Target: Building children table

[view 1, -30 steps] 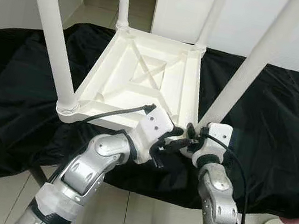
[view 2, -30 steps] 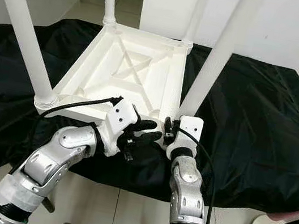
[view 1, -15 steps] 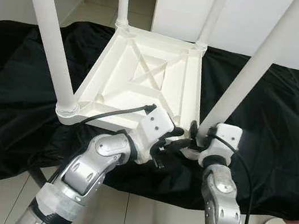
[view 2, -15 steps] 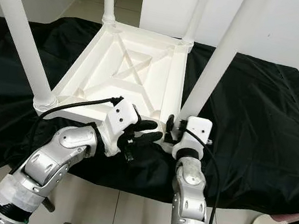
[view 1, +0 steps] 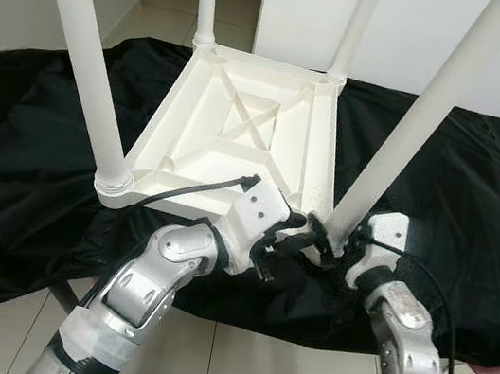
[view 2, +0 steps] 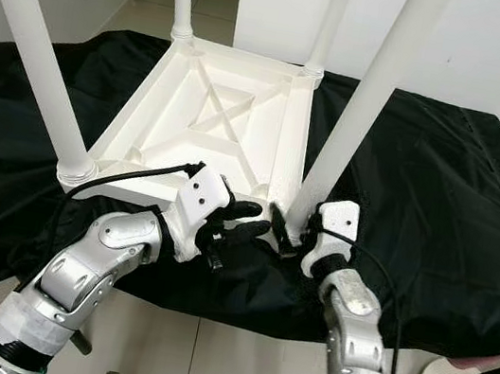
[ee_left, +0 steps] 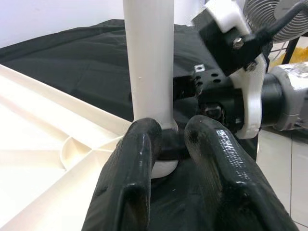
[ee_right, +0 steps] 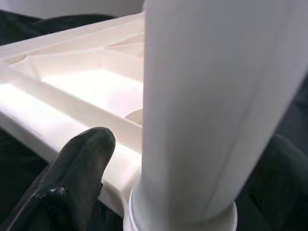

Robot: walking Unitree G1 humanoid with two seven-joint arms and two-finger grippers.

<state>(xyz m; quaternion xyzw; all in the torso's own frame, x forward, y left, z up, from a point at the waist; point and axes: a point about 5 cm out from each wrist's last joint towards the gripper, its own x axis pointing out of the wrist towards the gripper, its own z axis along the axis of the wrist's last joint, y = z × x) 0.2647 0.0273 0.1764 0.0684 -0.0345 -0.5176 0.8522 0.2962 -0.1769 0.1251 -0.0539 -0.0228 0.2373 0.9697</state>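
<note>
Fourth leg going in
Three legs seated; right jaws [view 2: 288, 234] spread around the last leg [view 2: 364, 110] at its socket, left jaws [view 2: 246, 222] spread beside, tightening seemingly left

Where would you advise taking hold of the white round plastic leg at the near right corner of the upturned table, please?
Low on the white round plastic leg, just above its collar, with fingers on opposite sides of the shaft, coming from the near right where the right gripper already straddles it. The shaft is smooth and leans, so a low grip probably steadies it best; the left gripper crowds the other side.
</note>
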